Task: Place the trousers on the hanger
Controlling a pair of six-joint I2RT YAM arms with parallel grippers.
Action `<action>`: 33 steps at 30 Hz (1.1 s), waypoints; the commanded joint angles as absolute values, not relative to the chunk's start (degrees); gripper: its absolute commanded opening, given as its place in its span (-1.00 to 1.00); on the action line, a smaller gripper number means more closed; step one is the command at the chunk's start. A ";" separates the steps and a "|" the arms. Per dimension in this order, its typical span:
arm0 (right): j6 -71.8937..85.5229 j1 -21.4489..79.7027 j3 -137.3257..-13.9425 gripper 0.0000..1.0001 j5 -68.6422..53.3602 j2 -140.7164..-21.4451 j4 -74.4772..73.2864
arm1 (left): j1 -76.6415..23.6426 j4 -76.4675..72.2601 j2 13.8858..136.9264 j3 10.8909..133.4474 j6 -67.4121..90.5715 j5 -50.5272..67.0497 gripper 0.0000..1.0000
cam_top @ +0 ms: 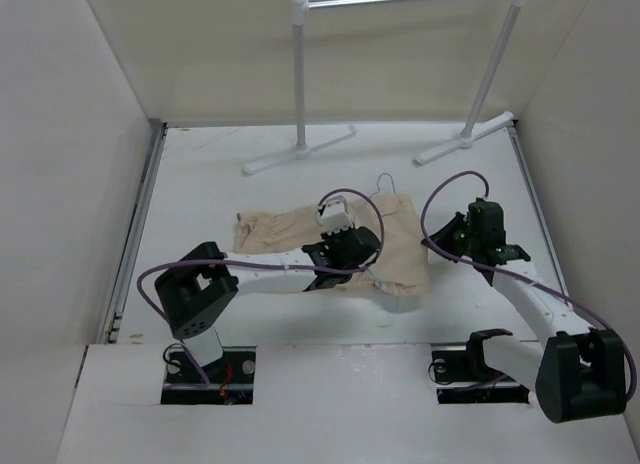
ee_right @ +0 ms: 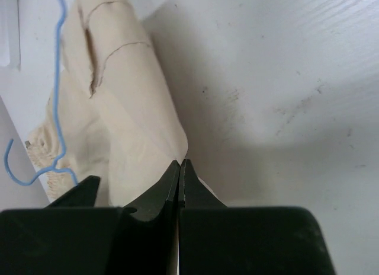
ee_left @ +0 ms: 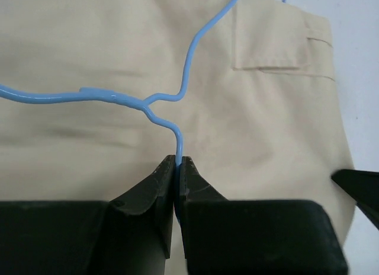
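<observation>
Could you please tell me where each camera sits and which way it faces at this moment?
Top external: above and behind the bases, facing down onto the table, rack and trousers; left arm and right arm show.
Left wrist: on that arm's wrist, facing along the fingers; left gripper shut on the hanger wire over the trousers.
Right wrist: likewise, facing the trousers' edge and bare table; right gripper shut.
Shared: both wrist views show the blue hanger on the beige trousers.
</observation>
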State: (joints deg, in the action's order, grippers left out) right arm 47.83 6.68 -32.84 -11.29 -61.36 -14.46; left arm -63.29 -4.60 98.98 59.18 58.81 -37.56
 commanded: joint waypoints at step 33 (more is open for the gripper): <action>48.16 2.24 -31.64 -0.97 -7.56 -61.25 -14.50 | -50.05 8.53 83.59 46.67 49.31 -42.63 -1.00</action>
State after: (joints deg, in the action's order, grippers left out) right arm 48.71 2.59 -31.42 -9.82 -60.29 -15.68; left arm -50.46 7.33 87.81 47.53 51.44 -40.75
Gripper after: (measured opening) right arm 0.016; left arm 0.036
